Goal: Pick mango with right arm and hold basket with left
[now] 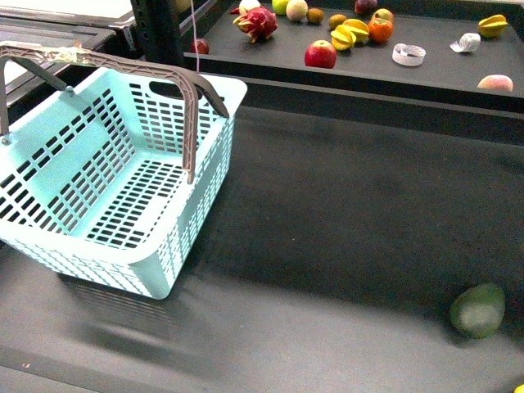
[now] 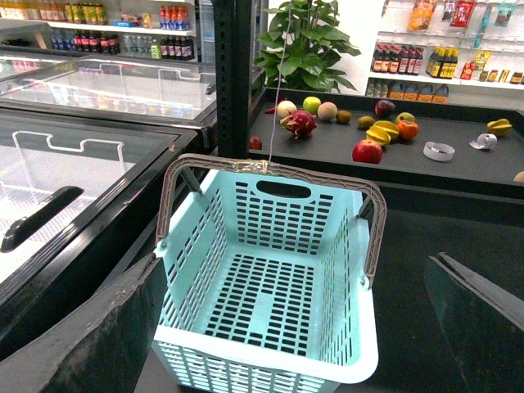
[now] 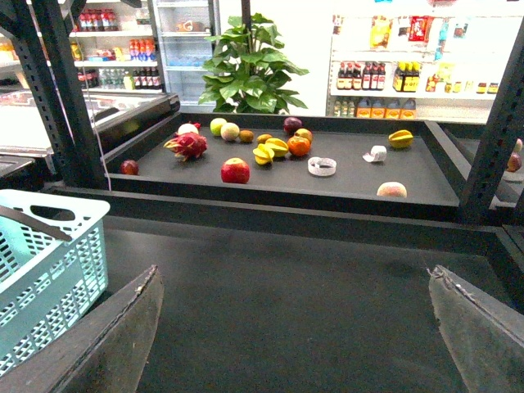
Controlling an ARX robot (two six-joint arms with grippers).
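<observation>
While the left pincer [image 2: 295,262] and right pincer [image 3: 295,270] are both wide and empty, the basket [image 1: 219,151] sits on the counter [image 1: 344,221], handles [image 1: 191,131] up for easy grabbing

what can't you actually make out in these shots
1. Mango: only a yellow sliver, cut off by the front view's bottom right corner; identity unsure.
2. Basket: the front view's left edge cuts off its left side.
3. Arms: outside the front view; wrist views catch only left fingers and right fingers.
</observation>
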